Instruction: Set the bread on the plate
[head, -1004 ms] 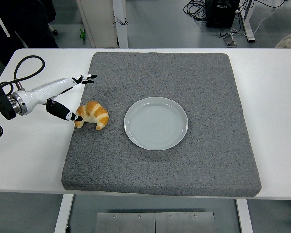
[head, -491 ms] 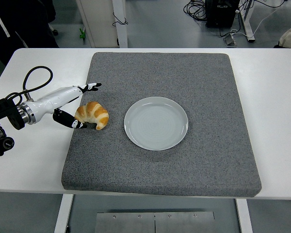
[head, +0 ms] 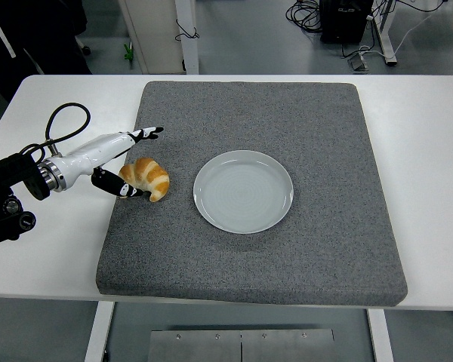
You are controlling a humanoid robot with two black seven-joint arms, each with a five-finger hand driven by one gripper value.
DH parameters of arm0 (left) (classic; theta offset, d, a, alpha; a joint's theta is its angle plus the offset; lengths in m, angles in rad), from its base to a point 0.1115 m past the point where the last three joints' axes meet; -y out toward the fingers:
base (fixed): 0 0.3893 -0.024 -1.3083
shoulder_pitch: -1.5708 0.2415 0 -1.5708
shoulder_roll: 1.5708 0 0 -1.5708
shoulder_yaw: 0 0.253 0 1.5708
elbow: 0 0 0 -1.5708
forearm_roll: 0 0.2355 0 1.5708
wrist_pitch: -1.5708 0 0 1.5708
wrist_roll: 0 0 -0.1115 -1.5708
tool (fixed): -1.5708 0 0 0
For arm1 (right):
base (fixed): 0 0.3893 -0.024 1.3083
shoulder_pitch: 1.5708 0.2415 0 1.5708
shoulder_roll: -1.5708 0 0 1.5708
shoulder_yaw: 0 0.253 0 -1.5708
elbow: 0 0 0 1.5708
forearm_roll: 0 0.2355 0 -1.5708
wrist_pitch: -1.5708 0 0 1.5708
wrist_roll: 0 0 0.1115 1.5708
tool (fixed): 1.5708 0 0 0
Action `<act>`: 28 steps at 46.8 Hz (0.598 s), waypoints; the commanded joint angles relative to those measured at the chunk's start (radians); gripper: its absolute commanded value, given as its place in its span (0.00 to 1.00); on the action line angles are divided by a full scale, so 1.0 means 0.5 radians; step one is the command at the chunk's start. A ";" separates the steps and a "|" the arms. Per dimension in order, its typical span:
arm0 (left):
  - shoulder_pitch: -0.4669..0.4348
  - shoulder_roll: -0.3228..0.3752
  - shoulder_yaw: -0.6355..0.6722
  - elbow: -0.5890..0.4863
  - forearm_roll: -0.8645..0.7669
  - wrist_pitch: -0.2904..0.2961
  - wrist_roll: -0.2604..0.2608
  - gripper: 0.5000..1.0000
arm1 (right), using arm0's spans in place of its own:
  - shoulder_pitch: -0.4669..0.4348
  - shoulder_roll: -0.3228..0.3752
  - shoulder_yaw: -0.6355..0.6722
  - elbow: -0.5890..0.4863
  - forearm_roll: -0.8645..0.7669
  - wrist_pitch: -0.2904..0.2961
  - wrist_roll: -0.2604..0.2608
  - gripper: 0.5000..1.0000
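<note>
Table surface first: a white rectangular table (head: 438, 188) fills the view from the left edge to the right edge, and almost all of its middle is covered by a large square mat of dark grey, speckled, felt-like material (head: 287, 113). On this mat, slightly left of its centre, lies a round, pale blue-grey ceramic plate (head: 243, 191) with nothing on it. The robot's left arm, black at the wrist with a looping black cable, reaches in from the table's left edge and ends in a slim white hand with black fingertips (head: 109, 154), positioned at the mat's left edge. The hand is spread wide: one long finger (head: 140, 135) points out over the mat on the far side of the bread, while a shorter black-tipped digit (head: 115, 186) curls low on the near side, touching or very nearly touching the pastry. Between these lies a small golden-brown croissant with a pale, sugar-dusted ridge (head: 146, 178), resting on the mat close to its left edge, just beside the plate's left rim but apart from it. The fingers bracket the croissant without closing around it.
</note>
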State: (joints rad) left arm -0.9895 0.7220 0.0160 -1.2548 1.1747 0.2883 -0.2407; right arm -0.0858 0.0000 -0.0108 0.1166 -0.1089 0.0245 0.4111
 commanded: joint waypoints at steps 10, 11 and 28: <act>0.025 -0.033 0.005 0.052 0.010 0.000 -0.003 0.94 | 0.000 0.000 0.000 0.000 0.000 0.000 0.000 1.00; 0.025 -0.042 0.002 0.061 0.010 0.000 -0.003 0.93 | 0.000 0.000 0.000 0.000 0.000 0.000 0.000 1.00; 0.028 -0.091 0.005 0.107 0.016 0.009 -0.028 0.84 | 0.000 0.000 0.000 0.000 0.000 0.000 0.000 1.00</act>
State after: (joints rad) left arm -0.9760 0.6766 0.0180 -1.2010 1.1825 0.2930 -0.2469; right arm -0.0859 0.0000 -0.0107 0.1166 -0.1089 0.0245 0.4111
